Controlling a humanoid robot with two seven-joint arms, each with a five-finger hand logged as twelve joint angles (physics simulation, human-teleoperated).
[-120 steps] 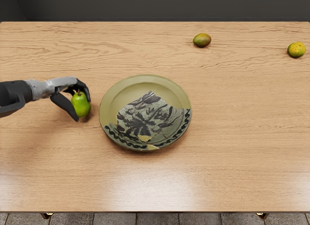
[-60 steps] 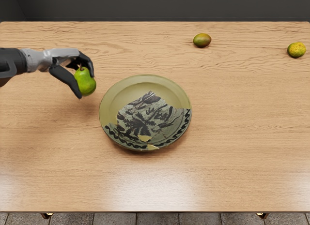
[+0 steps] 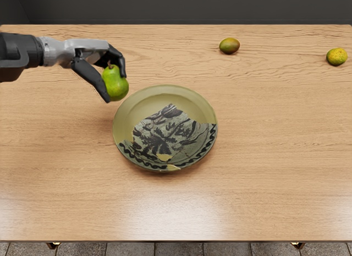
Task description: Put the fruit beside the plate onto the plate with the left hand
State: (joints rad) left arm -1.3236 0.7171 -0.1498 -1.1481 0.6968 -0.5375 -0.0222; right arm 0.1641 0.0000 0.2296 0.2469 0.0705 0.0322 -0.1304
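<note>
A green pear [image 3: 115,83] hangs in the air, held in my left hand [image 3: 108,74], whose dark fingers are shut on it. The arm comes in from the left edge. The pear is just over the upper-left rim of the olive plate [image 3: 122,121], which has a black leaf pattern in its middle. No fruit lies on the plate. The right hand does not show.
A green-red mango [image 3: 229,45] lies at the back of the wooden table, right of centre. A yellow-green citrus fruit [image 3: 336,56] lies near the far right edge.
My left hand has lifted the pear off the table beside the plate and carried it up and to the right, to the plate's upper-left rim.
</note>
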